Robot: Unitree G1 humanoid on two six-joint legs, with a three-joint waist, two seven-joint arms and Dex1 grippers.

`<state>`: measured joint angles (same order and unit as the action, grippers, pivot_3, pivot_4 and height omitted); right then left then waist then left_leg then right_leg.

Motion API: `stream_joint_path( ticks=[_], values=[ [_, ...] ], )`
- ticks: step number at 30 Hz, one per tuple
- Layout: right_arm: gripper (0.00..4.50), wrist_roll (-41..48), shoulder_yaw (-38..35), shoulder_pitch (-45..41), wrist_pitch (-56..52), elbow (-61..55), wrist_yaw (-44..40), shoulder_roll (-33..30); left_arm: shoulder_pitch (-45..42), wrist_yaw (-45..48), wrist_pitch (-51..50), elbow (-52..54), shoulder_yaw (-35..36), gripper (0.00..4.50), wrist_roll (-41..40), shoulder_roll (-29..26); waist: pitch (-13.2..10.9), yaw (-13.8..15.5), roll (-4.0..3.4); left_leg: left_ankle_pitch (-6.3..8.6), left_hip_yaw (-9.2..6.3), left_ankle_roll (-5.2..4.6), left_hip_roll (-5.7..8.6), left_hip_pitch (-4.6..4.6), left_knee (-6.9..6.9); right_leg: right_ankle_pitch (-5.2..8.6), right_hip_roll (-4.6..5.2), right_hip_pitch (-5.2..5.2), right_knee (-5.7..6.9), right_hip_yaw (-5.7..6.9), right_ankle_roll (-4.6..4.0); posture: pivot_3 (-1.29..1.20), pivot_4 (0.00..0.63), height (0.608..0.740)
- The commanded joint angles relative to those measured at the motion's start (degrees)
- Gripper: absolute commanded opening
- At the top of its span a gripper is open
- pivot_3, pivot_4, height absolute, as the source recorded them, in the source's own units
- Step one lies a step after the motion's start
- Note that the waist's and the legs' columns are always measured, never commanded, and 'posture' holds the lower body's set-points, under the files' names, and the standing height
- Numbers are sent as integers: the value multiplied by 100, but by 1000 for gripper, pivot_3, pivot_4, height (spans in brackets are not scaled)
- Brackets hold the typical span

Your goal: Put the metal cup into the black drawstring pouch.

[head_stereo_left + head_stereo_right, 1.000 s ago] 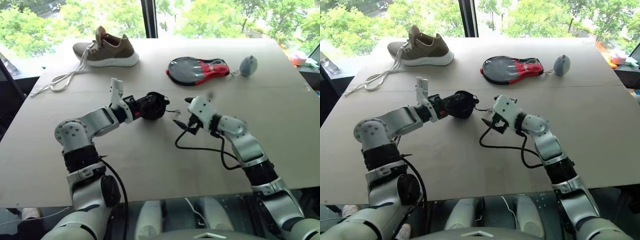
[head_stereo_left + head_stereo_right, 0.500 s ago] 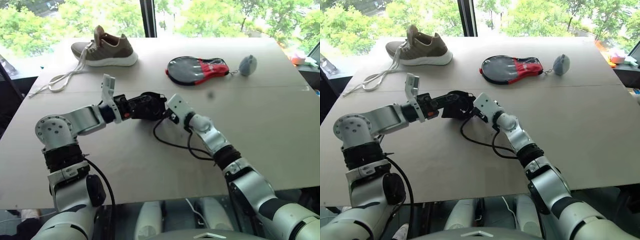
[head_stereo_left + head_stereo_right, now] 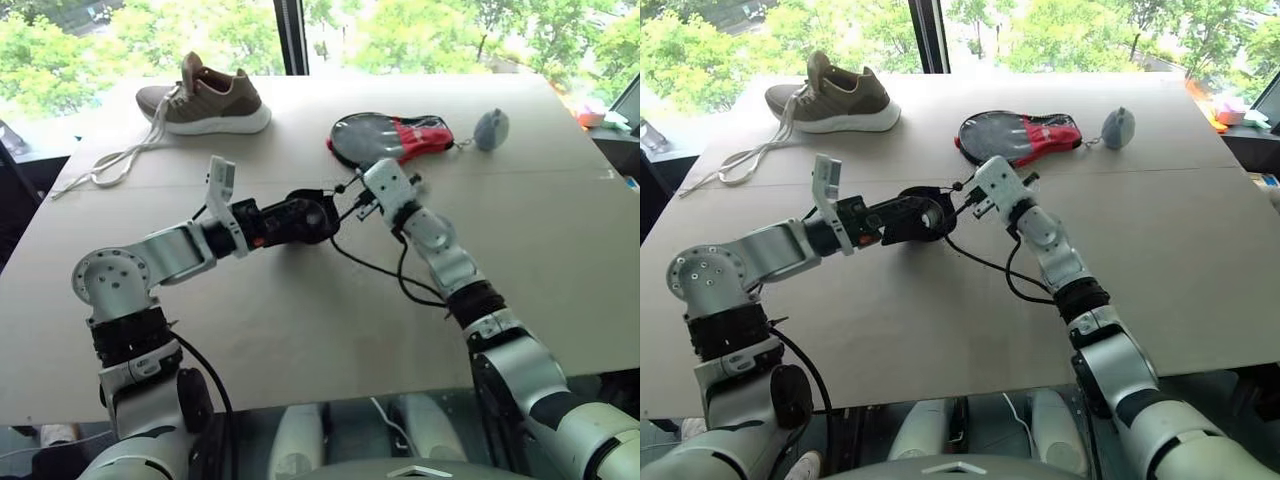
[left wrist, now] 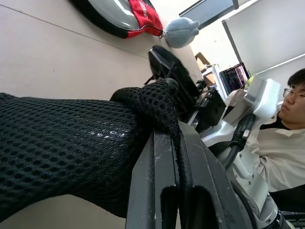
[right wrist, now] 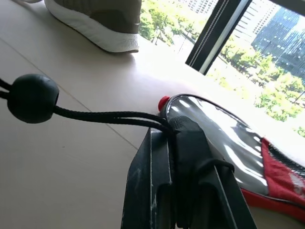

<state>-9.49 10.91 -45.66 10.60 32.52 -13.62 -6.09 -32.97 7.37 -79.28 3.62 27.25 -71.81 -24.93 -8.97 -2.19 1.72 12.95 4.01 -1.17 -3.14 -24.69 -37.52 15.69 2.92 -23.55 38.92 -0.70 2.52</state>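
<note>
Right gripper (image 3: 352, 196), clamped on my pouch's drawstring cord (image 5: 102, 117), sits just beside the left gripper (image 3: 318, 217), which pinches the black drawstring pouch (image 3: 300, 219) near the tabletop's (image 3: 560, 250) middle.

Both arms extended inward, left gripper (image 3: 300, 218) and right gripper (image 3: 352, 192) fingers clamped.

A broad tan table (image 3: 300, 330) carries everything here, its top pale and matte, with a faint seam running across it partway back. At the far left corner sits a brown sneaker (image 3: 205, 96) with a white sole, its long pale laces (image 3: 115, 162) trailing loose toward the near left. Further right along the back lies the black-and-red paddle case (image 3: 395, 138), flat on the surface, and just beside its right end rests a small grey ball (image 3: 491, 129).
</note>
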Motion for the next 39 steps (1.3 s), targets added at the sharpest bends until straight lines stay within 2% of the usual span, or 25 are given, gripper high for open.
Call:
stream_joint_path(
  ticks=[1, 5, 11, 17, 21, 22, 23, 24, 27, 35, 39],
  values=[
    [33, 25, -179, 67, -271, -970, -124, -279, 8, 213, 352, 543, -257, 0, -11, 83, 0, 3, 0, 0, 0, 0, 0, 1, 1, 0, 0, 0, 1, 0, 0, 0, 150, 740],
    [33, 5, -198, 212, -658, -1672, -261, -551, -7, 309, 610, 747, -457, 0, -47, 196, 0, -6, 0, 0, 5, 0, -1, 5, 6, 0, -4, -1, 1, -6, 0, 0, 150, 740],
    [33, 36, -106, 598, -1039, -2264, -495, -658, -18, 281, 894, 531, -325, 0, -350, 238, 0, -1, 0, 0, 8, -1, -1, 5, 8, 0, -8, -1, -2, -9, 0, 0, 150, 740],
    [33, 7, -165, 849, -1343, -2722, -427, -640, -33, 559, 844, 276, -463, 0, -263, -162, 0, 0, 0, -1, 8, -1, 1, 5, 8, 1, -12, -2, -2, -8, 0, 0, 150, 740],
    [33, -67, -274, 793, -1512, -3075, -369, -772, 14, 812, 1198, 297, -699, 0, 242, -296, 0, 12, 0, -1, 7, -1, 3, 4, 7, 1, -13, -2, -4, -7, 0, 0, 150, 740],
    [33, -93, -285, 761, -1562, -3184, -392, -835, 64, 1152, 1199, 493, -841, 0, 255, -403, 0, 19, 0, -1, 7, -1, 3, 4, 7, 1, -13, -2, -4, -7, 0, 0, 150, 740],
    [0, -111, -295, 733, -1613, -3289, -420, -892, 113, 1438, 1215, 691, -987, 552, 299, -502, 0, 19, 0, -1, 6, -1, 3, 3, 7, 1, -13, -2, -5, -6, 0, 0, 150, 740],
    [0, -122, -300, 709, -1664, -3391, -458, -944, 132, 1611, 1270, 832, -1128, 691, 406, -576, -1, 19, 0, -1, 7, -1, 3, 3, 7, 1, -13, -2, -6, -6, 0, 0, 150, 740],
    [0, -97, -270, 626, -1807, -3818, -681, -1142, -52, 1985, 1525, 1008, -1342, 2031, 590, -648, -2, 39, -1, -1, 6, -1, 3, 0, 9, 1, -12, -4, -8, -5, 0, 0, 150, 740],
    [0, 68, -217, 444, -2316, -4636, -1160, -1317, -997, 2771, 2704, 658, -2568, 2031, 2287, -707, -3, 76, -2, -1, 10, -2, 17, 2, 6, 2, -23, -3, -7, -9, 0, 0, 150, 740],
    [0, 66, -223, 386, -2472, -4768, -1190, -1298, -1135, 3206, 2773, 444, -2742, 2031, 2402, -599, -3, 96, -2, -1, 13, -3, 15, -1, 6, 2, -25, -8, -8, -14, 0, 0, 150, 740]
  ],
)
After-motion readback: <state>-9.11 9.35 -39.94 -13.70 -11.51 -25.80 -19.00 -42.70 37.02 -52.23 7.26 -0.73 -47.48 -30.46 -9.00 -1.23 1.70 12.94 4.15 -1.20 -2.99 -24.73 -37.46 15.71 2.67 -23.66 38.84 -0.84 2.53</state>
